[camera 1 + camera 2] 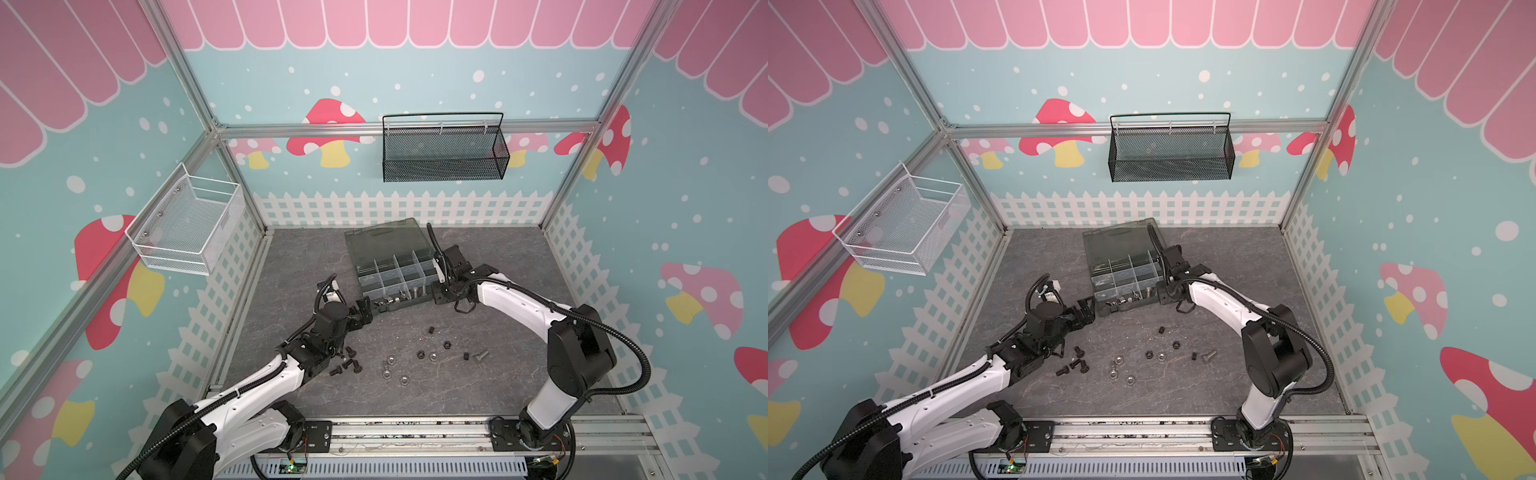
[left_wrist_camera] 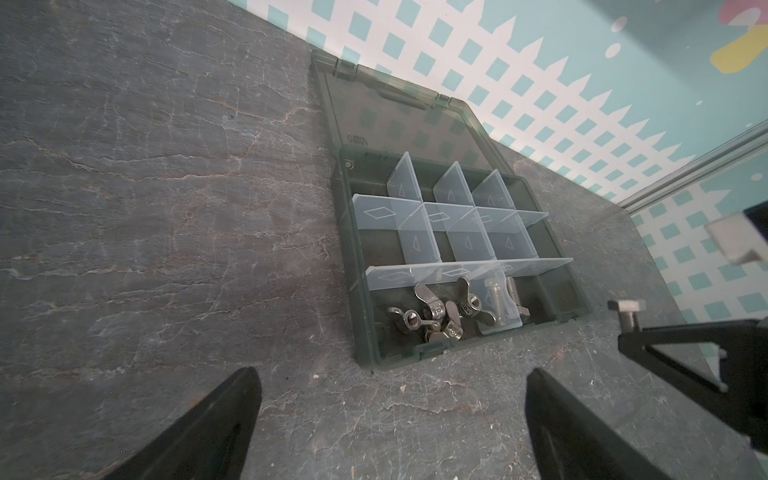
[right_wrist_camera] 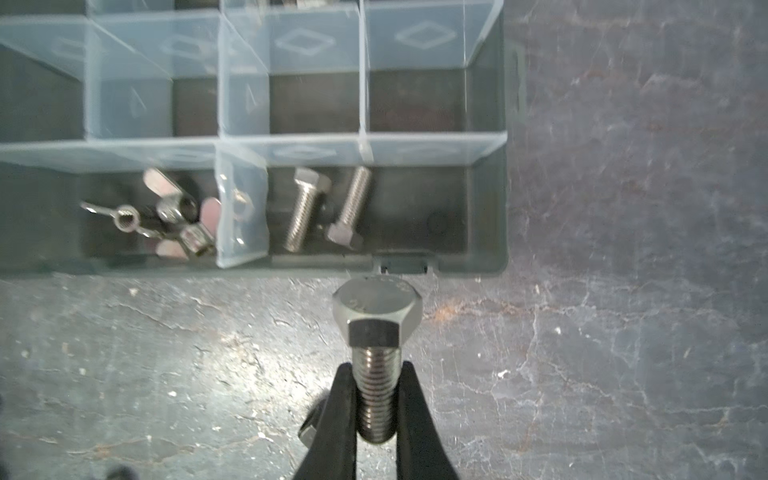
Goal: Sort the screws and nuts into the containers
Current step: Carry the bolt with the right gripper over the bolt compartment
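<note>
Pinching a silver bolt (image 3: 376, 340) by its thread, right gripper (image 3: 377, 372) hovers just beside the box (image 3: 494, 208); left gripper (image 2: 392, 376) gapes wide.

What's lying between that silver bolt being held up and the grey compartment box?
Nothing: the right wrist view shows only a short strip of bare tabletop between the bolt and the box.

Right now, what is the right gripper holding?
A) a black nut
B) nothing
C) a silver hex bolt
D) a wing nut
C: in the right wrist view the right gripper is shut on the threaded shank of a silver hex bolt.
</note>
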